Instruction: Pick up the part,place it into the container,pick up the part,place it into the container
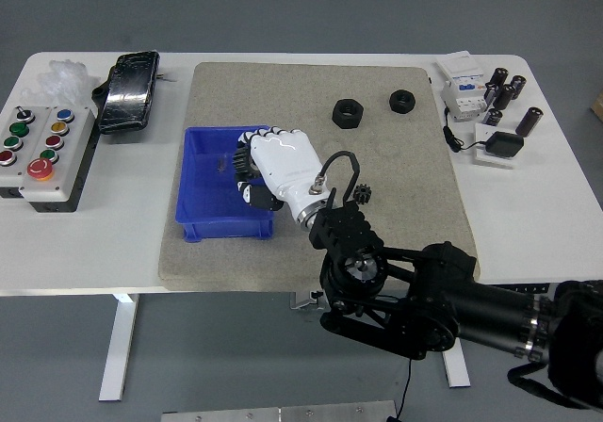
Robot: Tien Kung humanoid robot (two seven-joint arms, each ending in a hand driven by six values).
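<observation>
Reached right hand (273, 168) over blue container (203, 191) at frame centre-left, fingers curled around a dark part (241, 163); placing step, probably; release needed next.

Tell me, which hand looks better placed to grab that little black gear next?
The right hand, probably: it is over the blue bin, with the small gear on the mat beside its wrist. No left arm is visible.

We see the right hand (273, 168) over the blue bin (203, 182), fingers curled; two black nuts (347, 113) lie beyond.
</observation>
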